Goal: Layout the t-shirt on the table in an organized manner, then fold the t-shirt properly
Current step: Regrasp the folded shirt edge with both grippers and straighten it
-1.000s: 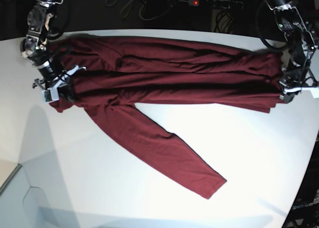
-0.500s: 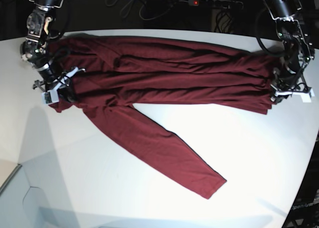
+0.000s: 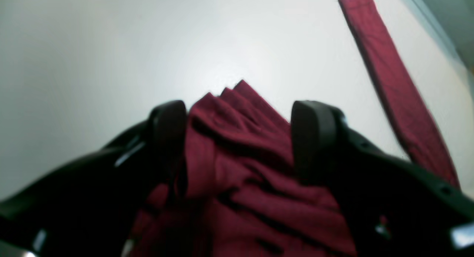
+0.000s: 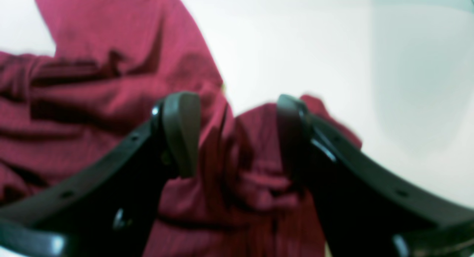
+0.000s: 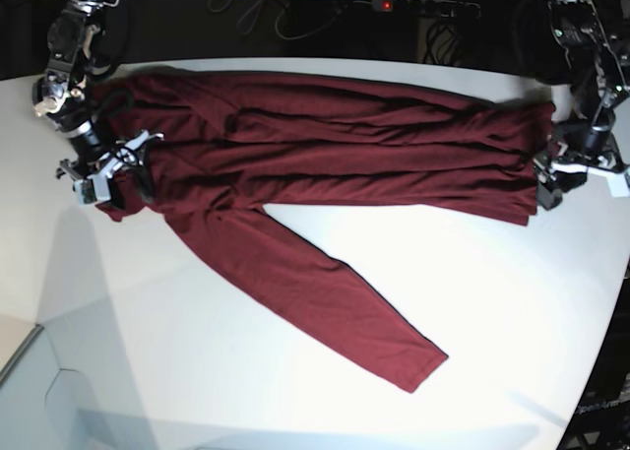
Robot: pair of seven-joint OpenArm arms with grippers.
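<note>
Fingers point(image 3: 314, 138) of both my hands stand wide over the bunched maroon t-shirt point(image 5: 335, 155) ends on the white surface point(image 5: 492, 302); layout unfinished, regrasping edges comes next.

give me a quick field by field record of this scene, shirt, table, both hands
t-shirt: dark maroon, stretched in a rumpled band across the table, one long sleeve trailing toward the near edge
table: plain white
left hand: open, fingers either side of bunched cloth at one end of the band
right hand: open, fingers either side of a fold at the other end
power strip: behind the table
</note>
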